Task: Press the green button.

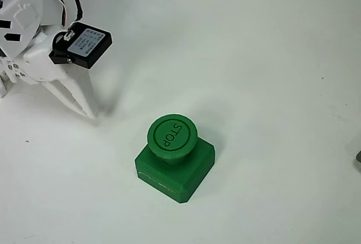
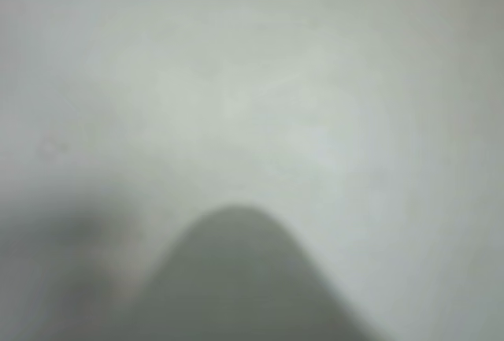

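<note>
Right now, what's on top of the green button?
Nothing. The green button shows its full cap with "STOP" uncovered in the overhead view. The white pincer sits up-left, tips toward the table, apart from it. The base's underside is hidden.

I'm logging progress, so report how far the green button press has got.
Done: nothing visible yet. In hand: the end effector has its tips together, low by the white table in the overhead view, up-left of the green button and apart from it. Left: move over the STOP cap and press down.
</note>
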### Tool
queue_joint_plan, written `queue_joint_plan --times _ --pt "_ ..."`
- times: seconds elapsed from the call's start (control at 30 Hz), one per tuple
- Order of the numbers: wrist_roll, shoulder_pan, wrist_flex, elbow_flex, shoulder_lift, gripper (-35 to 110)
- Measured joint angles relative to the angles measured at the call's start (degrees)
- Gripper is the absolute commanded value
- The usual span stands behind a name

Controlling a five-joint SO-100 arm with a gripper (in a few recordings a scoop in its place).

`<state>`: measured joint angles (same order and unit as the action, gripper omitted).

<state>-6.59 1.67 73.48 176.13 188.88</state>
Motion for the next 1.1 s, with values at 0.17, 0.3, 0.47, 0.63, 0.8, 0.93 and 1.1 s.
queue_joint_plan --times 0.17,0.3,0.47,0.63,0.8,0.93,1.1 --pt "1.3 0.0 0.0 0.0 -1.0 0" --pt "1.4 0.0 0.0 0.0 -1.0 0" --pt "1.4 0.0 0.0 0.0 -1.0 0" --pt "1.4 -0.4 0.0 0.0 -1.0 0" --pt "1.4 -0.5 0.0 0.0 -1.0 0" --pt "1.4 -0.5 0.0 0.0 -1.0 0" --pt "1.4 -0.5 0.0 0.0 -1.0 0"
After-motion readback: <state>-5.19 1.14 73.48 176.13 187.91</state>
